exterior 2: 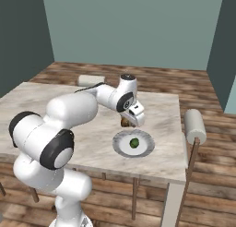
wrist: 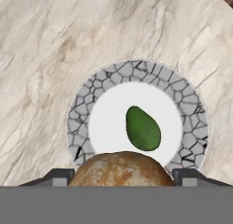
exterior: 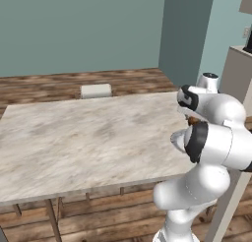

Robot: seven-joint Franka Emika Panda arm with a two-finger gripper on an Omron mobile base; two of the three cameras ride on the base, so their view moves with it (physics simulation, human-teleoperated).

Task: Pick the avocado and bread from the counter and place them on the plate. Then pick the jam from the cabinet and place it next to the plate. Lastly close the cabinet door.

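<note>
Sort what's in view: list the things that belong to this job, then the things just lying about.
Job:
- bread, held in the hand, short of the plate
- avocado, on the plate
- plate
- counter

Lying about:
- pale block beyond the counter's far edge
- pale chair back beside the counter

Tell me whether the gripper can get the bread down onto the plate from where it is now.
Probably yes. The gripper holds the bread just above the plate. Only the avocado lies there, with bare white plate beside it, so the way looks free.
</note>
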